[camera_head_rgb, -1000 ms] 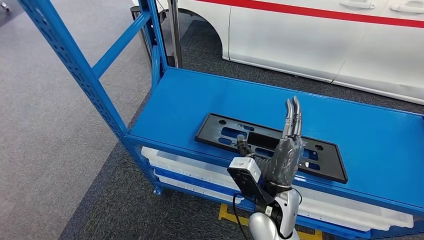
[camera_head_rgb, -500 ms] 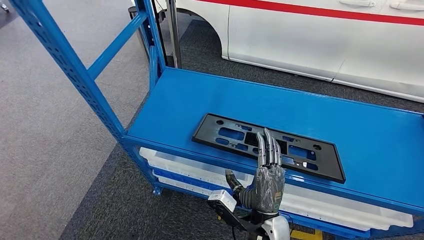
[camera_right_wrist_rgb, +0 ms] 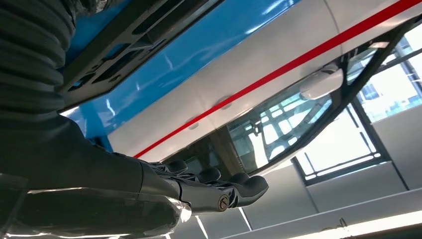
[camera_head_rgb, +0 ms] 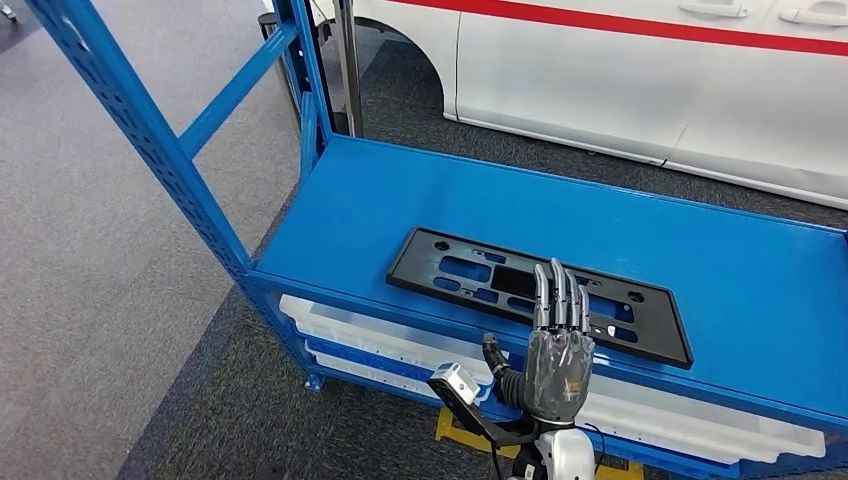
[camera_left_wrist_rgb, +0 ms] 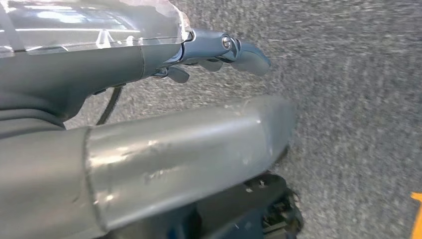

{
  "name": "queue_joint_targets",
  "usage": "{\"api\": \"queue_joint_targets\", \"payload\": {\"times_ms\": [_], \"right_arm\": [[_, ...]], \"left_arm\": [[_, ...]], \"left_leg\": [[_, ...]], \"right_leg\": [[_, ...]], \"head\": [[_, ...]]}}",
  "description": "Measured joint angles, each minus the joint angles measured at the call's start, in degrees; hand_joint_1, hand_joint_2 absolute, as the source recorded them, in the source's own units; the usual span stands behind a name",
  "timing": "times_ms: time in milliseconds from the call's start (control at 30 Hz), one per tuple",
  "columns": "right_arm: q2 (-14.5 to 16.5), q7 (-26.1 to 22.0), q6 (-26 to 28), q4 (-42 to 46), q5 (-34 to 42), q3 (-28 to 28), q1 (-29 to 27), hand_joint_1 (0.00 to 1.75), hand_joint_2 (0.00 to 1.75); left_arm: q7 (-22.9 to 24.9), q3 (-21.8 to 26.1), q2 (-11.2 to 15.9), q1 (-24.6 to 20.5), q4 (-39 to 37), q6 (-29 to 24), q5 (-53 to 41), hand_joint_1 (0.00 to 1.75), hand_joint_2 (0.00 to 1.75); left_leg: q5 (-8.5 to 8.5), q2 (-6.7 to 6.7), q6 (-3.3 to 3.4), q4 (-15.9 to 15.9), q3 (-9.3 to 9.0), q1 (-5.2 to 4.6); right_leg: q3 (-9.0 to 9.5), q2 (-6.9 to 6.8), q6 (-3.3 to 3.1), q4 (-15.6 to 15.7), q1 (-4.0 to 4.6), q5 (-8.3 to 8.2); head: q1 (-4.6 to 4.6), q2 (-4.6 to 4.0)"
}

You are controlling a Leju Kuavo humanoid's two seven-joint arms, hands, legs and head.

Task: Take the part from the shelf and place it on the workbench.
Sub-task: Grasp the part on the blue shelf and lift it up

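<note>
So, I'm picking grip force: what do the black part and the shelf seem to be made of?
The black part looks like moulded plastic with a matt finish: thin, flat, with cut-outs and small holes. The shelf looks like painted sheet metal, glossy blue with soft reflections, on perforated blue uprights. Both are judged by look only.

One black slotted plate (camera_head_rgb: 540, 293) on one blue shelf rack (camera_head_rgb: 420, 195); two white trays (camera_head_rgb: 380, 335) on lower tiers; one white car (camera_head_rgb: 640, 70); one raised right hand (camera_head_rgb: 557, 350).
</note>
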State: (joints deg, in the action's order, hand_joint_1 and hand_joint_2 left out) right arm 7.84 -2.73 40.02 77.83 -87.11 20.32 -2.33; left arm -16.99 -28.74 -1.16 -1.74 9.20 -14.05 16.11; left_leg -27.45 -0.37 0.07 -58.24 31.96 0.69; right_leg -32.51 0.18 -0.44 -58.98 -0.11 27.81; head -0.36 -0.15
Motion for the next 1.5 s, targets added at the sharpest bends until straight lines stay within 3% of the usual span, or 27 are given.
{"api": "queue_joint_targets", "payload": {"times_ms": [67, 100, 200, 233, 267, 300, 333, 400, 433, 500, 567, 633, 700, 733, 767, 800, 867, 933, 1033, 1100, 1200, 1267, 1433, 1467, 1500], "right_arm": [[-0.01, 1.34, 0.01, -0.53, -1.09, -0.68, 0.86, 0.0, 1.75], [-0.02, 1.87, 0.02, -0.98, -1.44, -0.97, 1.41, 0.0, 1.75], [-0.08, 2.79, 0.04, -2.89, -1.97, -1.55, 2.59, 0.0, 1.75], [-0.1, 2.96, 0.04, -3.64, -2.06, -1.65, 2.76, 0.0, 1.75], [-0.13, 3.08, 0.04, -4.36, -2.14, -1.7, 2.94, 0.0, 1.75], [-0.14, 3.2, 0.04, -5.02, -2.22, -1.73, 3.18, 0.0, 1.75], [-0.14, 3.34, 0.04, -5.59, -2.29, -1.74, 3.45, 0.0, 1.75], [-0.16, 3.86, 0.04, -6.78, -2.45, -1.74, 4.09, 0.0, 1.75], [-0.19, 4.22, 0.05, -7.49, -2.5, -1.74, 4.35, 0.0, 1.75], [-0.3, 4.84, 0.06, -8.95, -2.57, -1.75, 4.67, 0.0, 1.75], [-0.38, 5.27, 0.08, -10.25, -2.59, -1.76, 5.0, 0.0, 1.75], [-0.39, 5.66, 0.09, -11.71, -2.65, -1.75, 5.53, 0.0, 1.75], [-0.42, 6.15, 0.09, -13.54, -2.71, -1.74, 5.86, 0.0, 1.75], [-0.44, 6.38, 0.09, -14.4, -2.72, -1.74, 5.9, 0.0, 1.75], [-0.46, 6.54, 0.09, -15.12, -2.72, -1.74, 5.91, 0.0, 1.75], [-0.48, 6.64, 0.09, -15.67, -2.72, -1.74, 5.94, 0.0, 1.75], [-0.48, 6.8, 0.09, -16.45, -2.72, -1.73, 6.1, 0.0, 1.75], [-0.48, 6.98, 0.1, -17.12, -2.72, -1.71, 6.3, 0.0, 1.75], [-0.5, 7.2, 0.11, -18.29, -2.72, -1.7, 6.52, 0.0, 1.75], [-0.56, 7.3, 0.12, -18.89, -2.72, -1.7, 6.77, 0.0, 1.75], [-0.71, 7.61, 0.13, -19.97, -2.72, -1.7, 7.22, 0.0, 1.75], [-0.92, 8.08, 0.11, -20.97, -2.72, -1.7, 7.48, 0.0, 1.75], [-1.03, 8.34, 0.11, -21.49, -2.72, -1.7, 7.64, 0.0, 1.75], [-1.08, 8.4, 0.11, -21.66, -2.72, -1.71, 7.81, 0.0, 1.75], [-1.16, 8.46, 0.11, -22.05, -2.72, -1.76, 8.43, 0.0, 1.75]], "left_arm": [[0.1, -0.23, 0.03, 0.01, 0.0, 0.01, -0.08, 0.0, 0.0], [0.13, -0.36, 0.07, -0.07, 0.0, 0.01, -0.11, 0.0, 0.0], [0.22, -0.8, 0.16, -0.22, 0.0, 0.01, -0.14, 0.0, 0.0], [0.27, -0.98, 0.16, -0.21, 0.0, 0.01, -0.14, 0.0, 0.0], [0.31, -1.13, 0.17, -0.21, 0.0, 0.01, -0.13, 0.0, 0.0], [0.37, -1.24, 0.15, -0.21, 0.0, 0.01, -0.12, 0.0, 0.0], [0.42, -1.31, 0.14, -0.23, 0.0, 0.01, -0.11, 0.0, 0.0], [0.54, -1.36, 0.12, -0.29, 0.0, 0.02, -0.11, 0.0, 0.0], [0.59, -1.37, 0.11, -0.31, 0.0, 0.04, -0.11, 0.0, 0.0], [0.6, -1.47, 0.11, -0.33, 0.0, 0.14, -0.05, 0.0, 0.0], [0.56, -1.68, 0.16, -0.37, 0.0, 0.23, 0.08, 0.0, 0.0], [0.55, -1.92, 0.21, -0.44, -0.01, 0.25, 0.22, 0.0, 0.0], [0.55, -2.25, 0.22, -0.41, -0.02, 0.26, 0.3, 0.0, 0.0], [0.55, -2.43, 0.22, -0.37, -0.02, 0.25, 0.31, 0.0, 0.0], [0.55, -2.56, 0.24, -0.33, -0.02, 0.25, 0.32, 0.0, 0.0], [0.55, -2.63, 0.26, -0.32, -0.02, 0.24, 0.33, 0.0, 0.0], [0.54, -2.72, 0.33, -0.4, -0.02, 0.23, 0.33, 0.0, 0.0], [0.51, -2.77, 0.38, -0.52, -0.02, 0.24, 0.33, 0.0, 0.0], [0.51, -2.82, 0.37, -0.44, -0.04, 0.31, 0.31, 0.0, 0.0], [0.51, -2.83, 0.42, -0.46, -0.05, 0.34, 0.28, 0.0, 0.0], [0.55, -2.86, 0.54, -0.57, -0.07, 0.45, 0.16, 0.0, 0.0], [0.62, -2.95, 0.56, -0.54, -0.07, 0.66, 0.0, 0.0, 0.0], [0.66, -3.03, 0.57, -0.52, -0.07, 0.79, -0.07, 0.0, 0.0], [0.66, -3.1, 0.57, -0.53, -0.07, 0.81, -0.09, 0.0, 0.0], [0.66, -3.28, 0.57, -0.56, -0.07, 0.86, -0.16, 0.0, 0.0]], "left_leg": [[0.37, 0.09, 0.81, 0.47, -0.08, 0.2], [0.55, 0.17, 1.2, 0.69, -0.11, 0.32], [0.64, 0.32, 1.63, 0.74, -0.02, 0.28], [0.63, 0.3, 1.64, 0.72, -0.01, 0.25], [0.61, 0.26, 1.63, 0.69, -0.04, 0.24], [0.57, 0.2, 1.59, 0.66, -0.13, 0.24], [0.49, 0.13, 1.51, 0.64, -0.25, 0.24], [0.33, 0.05, 1.16, 0.53, -0.31, 0.07], [0.29, 0.03, 0.91, 0.48, -0.21, 0.02], [0.38, 0.03, 0.31, 0.6, -0.06, -0.03], [-0.31, 0.05, -0.28, -0.05, 0.16, 0.0], [-3.18, 0.09, -0.72, -4.63, 2.11, 0.07], [-6.64, 0.11, -1.05, -12.28, 5.67, 0.12], [-7.31, 0.11, -1.16, -14.92, 6.99, 0.15], [-6.84, 0.12, -1.2, -15.53, 7.38, 0.15], [-5.26, 0.13, -1.18, -13.74, 6.61, 0.16], [-1.32, 0.16, -0.93, -6.05, 2.92, 0.11], [0.29, 0.08, -0.47, -0.72, 0.4, -0.05], [0.42, 0.0, 0.37, 0.15, 0.26, -0.06], [0.78, 0.09, 1.13, 0.56, 0.2, 0.15], [0.96, 0.25, 1.71, 0.71, 0.32, 0.13], [0.96, 0.27, 1.73, 0.65, 0.38, 0.03], [0.96, 0.25, 1.73, 0.61, 0.38, 0.01], [0.95, 0.22, 1.72, 0.6, 0.35, 0.01], [0.91, 0.19, 1.65, 0.57, 0.27, -0.01]], "right_leg": [[-0.41, 0.03, 0.52, -1.06, -0.1, 0.94], [-1.28, 0.03, 0.76, -3.04, -0.15, 2.29], [-6.34, 0.0, 1.29, -13.73, -0.39, 7.38], [-7.44, -0.01, 1.36, -15.84, -0.44, 7.68], [-7.5, -0.01, 1.34, -15.71, -0.49, 6.76], [-6.46, -0.01, 1.23, -13.31, -0.52, 4.85], [-4.58, -0.01, 1.0, -9.24, -0.52, 2.46], [-1.31, 0.01, 0.46, -2.16, -0.25, -0.32], [-0.62, 0.04, 0.28, -0.41, -0.09, -0.69], [-0.65, 0.1, 0.05, 0.13, 0.08, -0.55], [-0.41, 0.01, -0.48, 0.67, -0.28, -0.8], [-0.05, -0.18, -1.03, 1.27, -0.65, -1.07], [-0.03, -0.3, -1.24, 1.29, -0.58, -1.08], [-0.05, -0.33, -1.27, 1.23, -0.54, -1.05], [-0.06, -0.32, -1.27, 1.14, -0.53, -1.0], [-0.04, -0.27, -1.23, 1.02, -0.54, -0.92], [0.02, -0.17, -0.96, 0.61, -0.5, -0.61], [-0.16, -0.11, -0.47, 0.12, -0.29, -0.34], [-0.41, -0.09, 0.32, -0.02, -0.17, -0.33], [-1.09, -0.08, 0.85, -1.71, -0.25, 1.08], [-5.53, -0.11, 1.45, -11.46, -0.44, 6.31], [-8.04, -0.12, 1.59, -16.65, -0.53, 7.86], [-8.54, -0.12, 1.59, -17.58, -0.56, 7.61], [-7.91, -0.12, 1.52, -16.23, -0.56, 6.62], [-5.98, -0.12, 1.28, -12.16, -0.54, 4.39]], "head": [[0.0, 0.0], [0.0, 0.0], [0.0, 0.0], [0.0, 0.0], [0.01, 0.0], [0.01, 0.0], [0.01, 0.0], [0.0, 0.0], [-0.01, 0.0], [-0.02, 0.0], [-0.02, 0.0], [-0.03, 0.0], [-0.04, 0.0], [-0.04, 0.0], [-0.04, 0.0], [-0.04, 0.0], [-0.04, 0.0], [-0.02, 0.0], [0.01, 0.0], [0.03, 0.0], [0.04, 0.0], [0.03, 0.0], [0.03, 0.0], [0.03, 0.0], [0.03, 0.0]]}}
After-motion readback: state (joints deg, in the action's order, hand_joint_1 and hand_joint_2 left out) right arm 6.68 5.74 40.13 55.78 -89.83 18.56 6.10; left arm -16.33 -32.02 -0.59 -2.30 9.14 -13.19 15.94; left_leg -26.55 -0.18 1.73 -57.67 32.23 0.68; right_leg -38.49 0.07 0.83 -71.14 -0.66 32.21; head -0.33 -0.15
